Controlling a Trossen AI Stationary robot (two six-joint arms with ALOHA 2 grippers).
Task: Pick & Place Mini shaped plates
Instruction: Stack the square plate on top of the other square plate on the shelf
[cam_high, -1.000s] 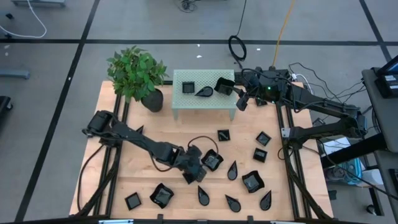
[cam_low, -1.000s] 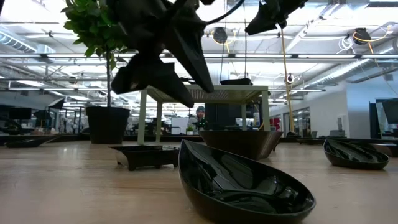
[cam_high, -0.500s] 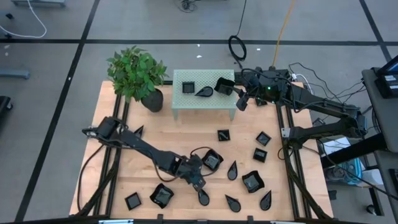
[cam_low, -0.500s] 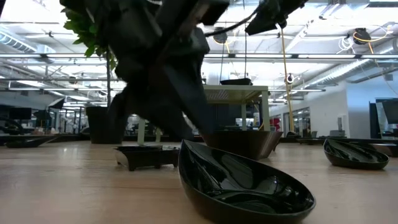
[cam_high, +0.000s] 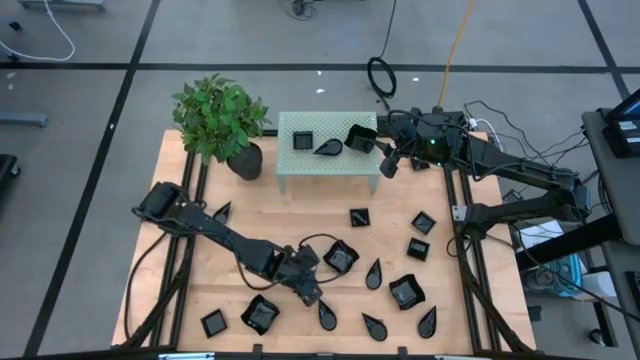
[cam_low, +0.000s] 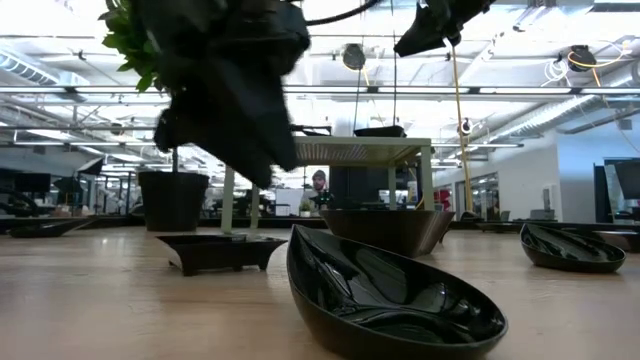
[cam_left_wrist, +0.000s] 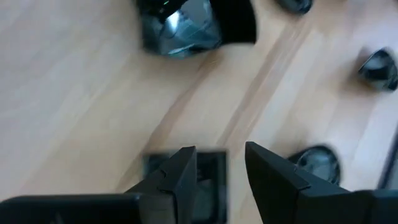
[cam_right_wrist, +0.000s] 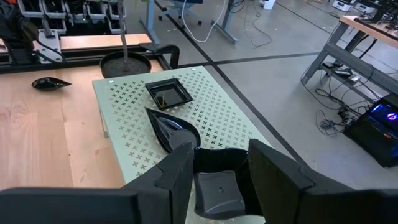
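Glossy black plates (cam_high: 407, 292), cross-patterned pale-green stand (cam_high: 300, 166)

My overhead camera looked straight down; my low one faced level across the table (cam_high: 240, 215). Both showed the plant (cam_high: 218, 118).

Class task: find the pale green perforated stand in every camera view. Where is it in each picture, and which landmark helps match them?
High view: stand at upper centre, right of the potted plant.
Low view: centre background, seen side-on.
Left wrist view: not in it.
Right wrist view: centre, carrying plates.
Shared landmark: the potted plant beside it, absent from the left wrist view.
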